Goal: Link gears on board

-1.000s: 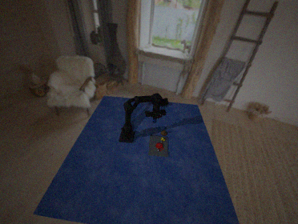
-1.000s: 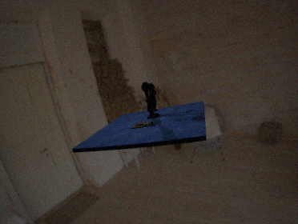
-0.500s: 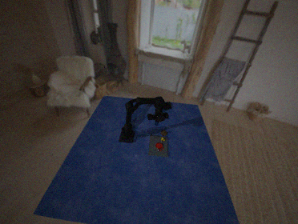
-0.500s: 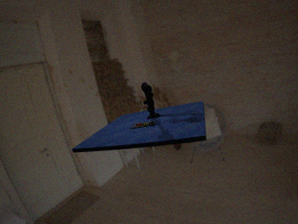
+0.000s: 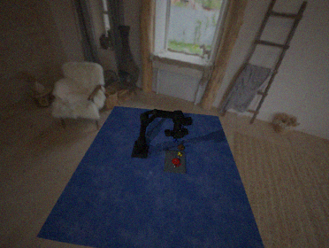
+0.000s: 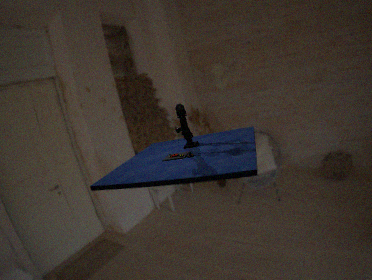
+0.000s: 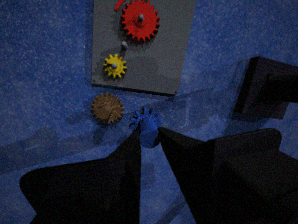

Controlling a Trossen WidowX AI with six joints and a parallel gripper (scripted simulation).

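The grey board [image 7: 165,65] [image 5: 169,167] lies on the blue table. The red gear [image 7: 134,29] [image 5: 176,162] sits on a peg, a red arrow mark beside it. The small yellow gear [image 7: 118,72] [image 5: 179,154] sits on a peg near the board's edge; its stripe is hard to make out. An empty peg [image 7: 125,47] stands between them. A loose brown gear [image 7: 107,108] [image 5: 181,146] stands on the table just off the board. My gripper [image 7: 148,133] is shut on a small blue gear [image 7: 149,131], held by its hub above the table, off the board's edge beside the brown gear.
The arm's dark base [image 7: 255,90] [image 5: 140,150] stands on the blue table [image 5: 146,199] [image 6: 145,172], to the board's left in the top view. The arm's shadow falls across the table near the brown gear.
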